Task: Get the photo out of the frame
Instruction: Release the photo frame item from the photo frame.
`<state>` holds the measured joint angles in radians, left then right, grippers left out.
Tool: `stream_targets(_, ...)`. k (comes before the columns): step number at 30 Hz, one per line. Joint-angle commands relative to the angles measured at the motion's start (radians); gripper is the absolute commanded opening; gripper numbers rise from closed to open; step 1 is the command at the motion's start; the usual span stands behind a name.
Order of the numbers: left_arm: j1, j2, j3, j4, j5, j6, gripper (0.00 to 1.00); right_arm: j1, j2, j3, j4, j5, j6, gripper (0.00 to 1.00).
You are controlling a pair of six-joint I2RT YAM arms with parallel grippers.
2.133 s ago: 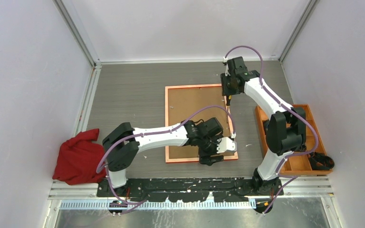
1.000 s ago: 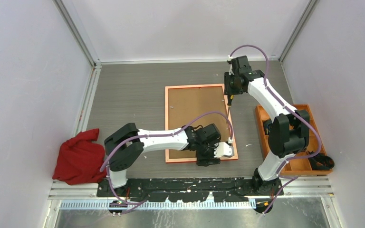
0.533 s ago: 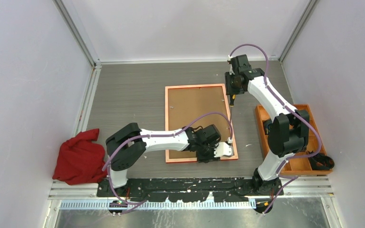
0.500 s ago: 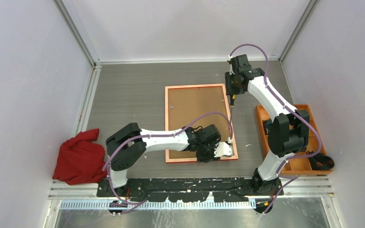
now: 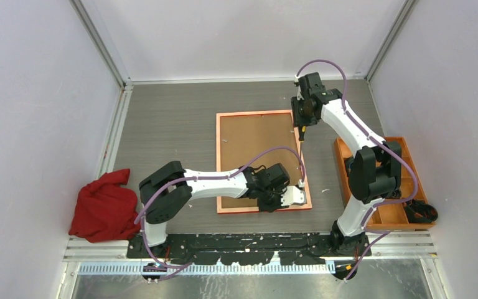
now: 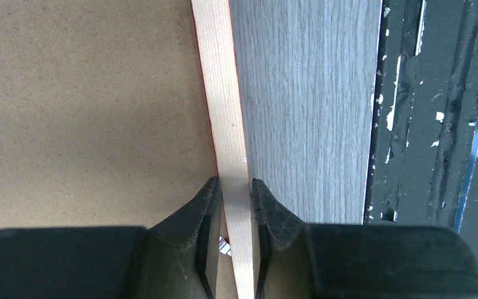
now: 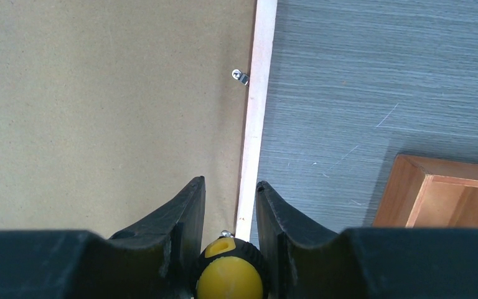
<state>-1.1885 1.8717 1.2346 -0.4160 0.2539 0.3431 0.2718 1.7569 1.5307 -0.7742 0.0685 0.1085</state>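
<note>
The frame [image 5: 218,162] lies face down on the table, its orange-looking rim around a brown backing board [image 5: 255,149]. The photo is hidden under that board. My left gripper [image 5: 286,199] sits at the middle of the frame's near rail. In the left wrist view the left gripper [image 6: 233,182] is shut on the pale rail [image 6: 221,93], one finger on each side. My right gripper [image 7: 229,184] is shut on a yellow-and-black screwdriver [image 7: 229,274] and hovers over the right rail [image 7: 258,112] near the far corner. A small metal clip [image 7: 241,76] sits on the board's edge.
An orange compartment tray [image 5: 340,168] stands right of the frame, with a black object [image 5: 418,212] in its near end. A crumpled red cloth [image 5: 103,205] lies at the near left. A dark mounting rail [image 6: 435,124] runs along the table's near edge.
My left gripper's jaws have closed in onto the frame's near rail, around its middle. The right gripper with the screwdriver has shifted slightly left, toward the rail.
</note>
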Motion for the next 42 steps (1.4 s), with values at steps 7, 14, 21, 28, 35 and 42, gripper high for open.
stream_targets(7,-0.005,0.058,-0.003,0.009,0.019,0.001,0.03,0.020,0.021,0.042,0.003,-0.007,-0.006,0.01)
stream_targets(14,-0.005,0.058,-0.001,0.011,0.021,-0.002,0.03,0.033,0.052,0.046,0.005,0.049,-0.006,0.01)
stream_targets(21,-0.004,0.062,-0.001,0.013,0.025,-0.005,0.03,0.038,0.051,0.047,0.013,0.068,-0.003,0.01)
stream_targets(28,-0.005,0.064,-0.001,0.013,0.025,-0.005,0.03,0.039,0.034,0.039,0.028,0.060,-0.004,0.01)
stream_targets(35,-0.005,0.065,0.000,0.016,0.026,-0.006,0.03,0.039,-0.014,0.005,0.077,0.040,-0.005,0.01)
stream_targets(42,-0.004,0.068,0.002,0.017,0.030,-0.009,0.03,0.040,-0.017,-0.004,0.088,0.067,-0.016,0.01)
